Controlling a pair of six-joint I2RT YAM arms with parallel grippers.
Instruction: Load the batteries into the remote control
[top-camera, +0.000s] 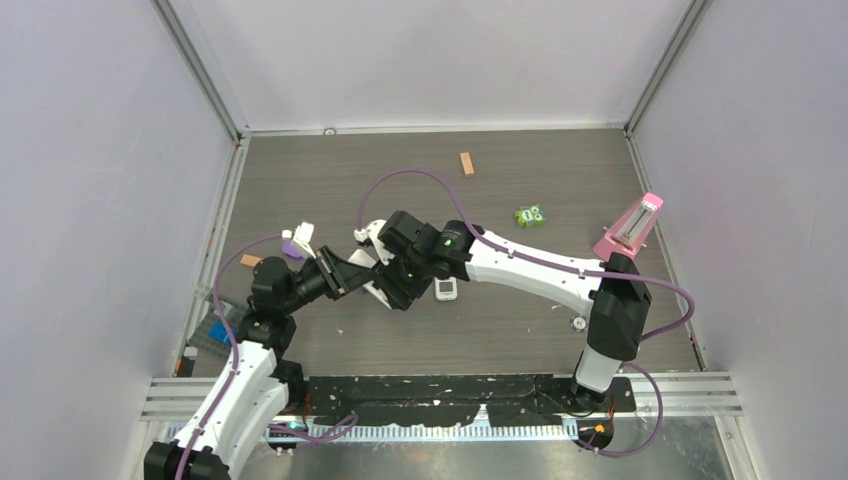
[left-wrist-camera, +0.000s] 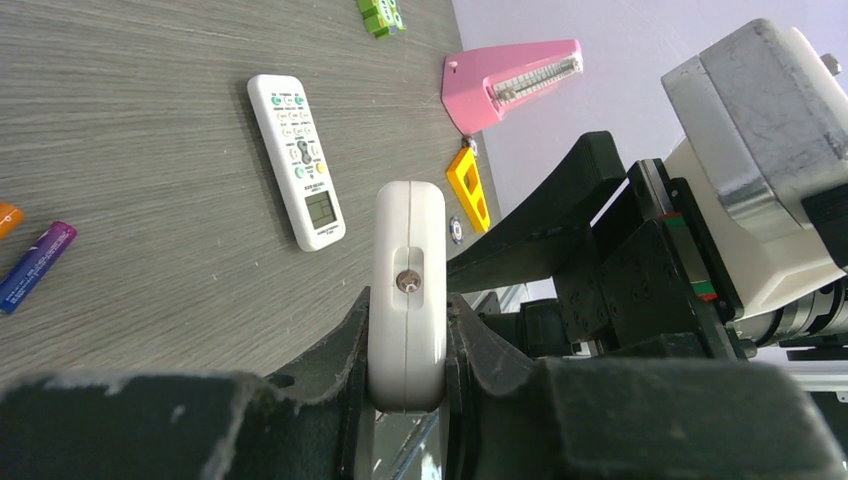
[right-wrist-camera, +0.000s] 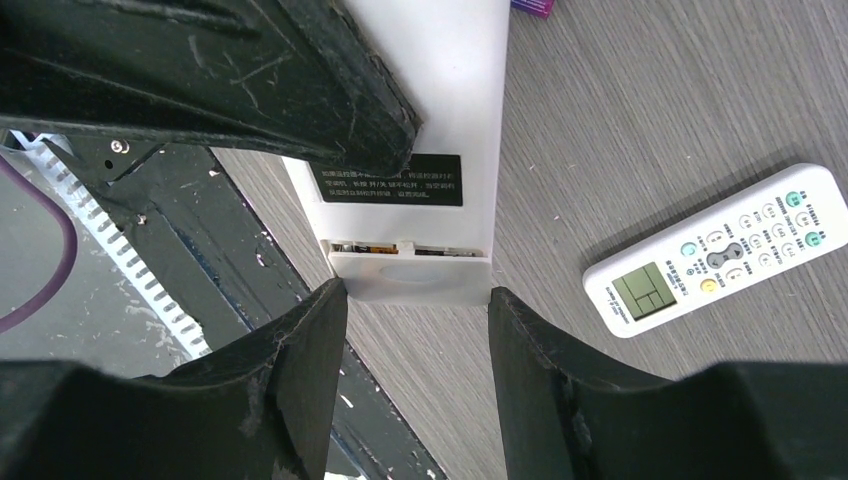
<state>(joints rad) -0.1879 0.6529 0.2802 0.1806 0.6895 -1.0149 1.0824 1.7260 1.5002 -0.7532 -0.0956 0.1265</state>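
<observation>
Grey wood-grain table (top-camera: 500, 170) fills the floor of a white-walled cell. The left gripper (left-wrist-camera: 405, 345) is clamped on the remote control (left-wrist-camera: 408, 250), held edge-on. The right gripper (right-wrist-camera: 410, 300) has its jaws apart, flanking the remote's cover end; whether they press it I cannot tell. In the left wrist view the orange battery (left-wrist-camera: 5, 218) and blue-purple battery (left-wrist-camera: 36, 262) lie at 9 o'clock of the remote, and a second white remote (left-wrist-camera: 297, 160) at 11 o'clock.

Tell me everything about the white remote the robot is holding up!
The held remote is smooth white plastic, long and slim, gripped by its front and back faces in the left gripper above the table. Its plain back carries a black label. The battery cover at its end sits slightly slid open. The right gripper flanks that end; contact unclear.
</observation>
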